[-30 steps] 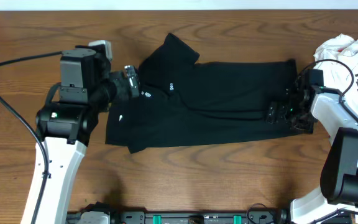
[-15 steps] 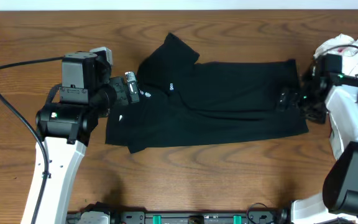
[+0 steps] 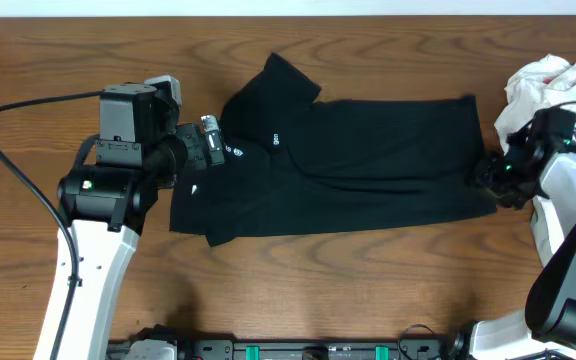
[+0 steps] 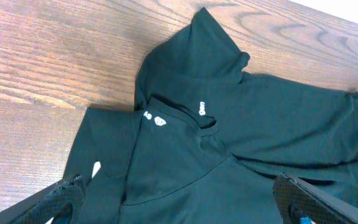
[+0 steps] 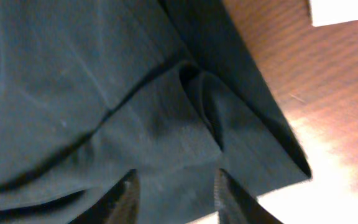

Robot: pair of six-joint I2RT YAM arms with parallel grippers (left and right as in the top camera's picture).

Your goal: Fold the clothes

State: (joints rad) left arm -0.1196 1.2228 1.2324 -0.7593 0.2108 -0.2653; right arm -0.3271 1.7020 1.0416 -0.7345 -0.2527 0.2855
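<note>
1. Nearby, the left hand hangs wide open and empty at the collar end of the black short-sleeved soft-fabric shirt.
2. The right hand sits low at the hem corner, half-narrowed; I cannot tell whether it grips cloth.
3. Bare brown wooden worktop lies open along the shirt's front edge.
4. The shirt lies spread mid-worktop, small white logos showing.

Swings the right gripper off the lower right part of the black shirt, out to its right hem edge below the white garment. Brings its jaws closer together, a ridge of fabric running between the fingertips. Nudges the left gripper slightly lower.
</note>
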